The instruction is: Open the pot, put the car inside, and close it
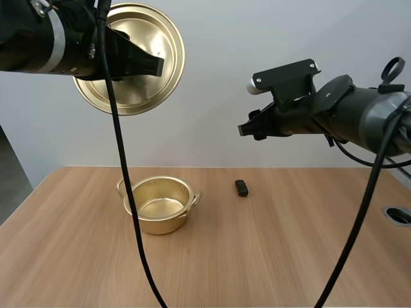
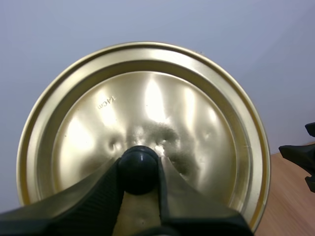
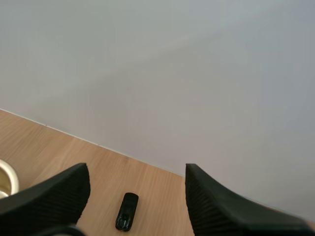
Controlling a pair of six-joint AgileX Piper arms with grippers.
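Note:
An open gold pot [image 1: 158, 204] stands on the wooden table [image 1: 270, 256], left of centre, with nothing inside that I can see. Its gold lid [image 1: 131, 61] hangs high above the table, and my left gripper [image 1: 154, 64] is shut on the lid's black knob [image 2: 138, 169]. A small black toy car [image 1: 241, 188] lies on the table to the right of the pot, also seen as the car [image 3: 127, 211] beyond my right fingers. My right gripper [image 1: 246, 129] hovers high above the car, open, with its ribbed fingers [image 3: 59, 194] wide apart and nothing between them.
A round grommet hole [image 1: 399, 215] sits in the table near its right edge. A pale wall rises behind the table. The pot's rim [image 3: 6, 177] shows past my right gripper's finger.

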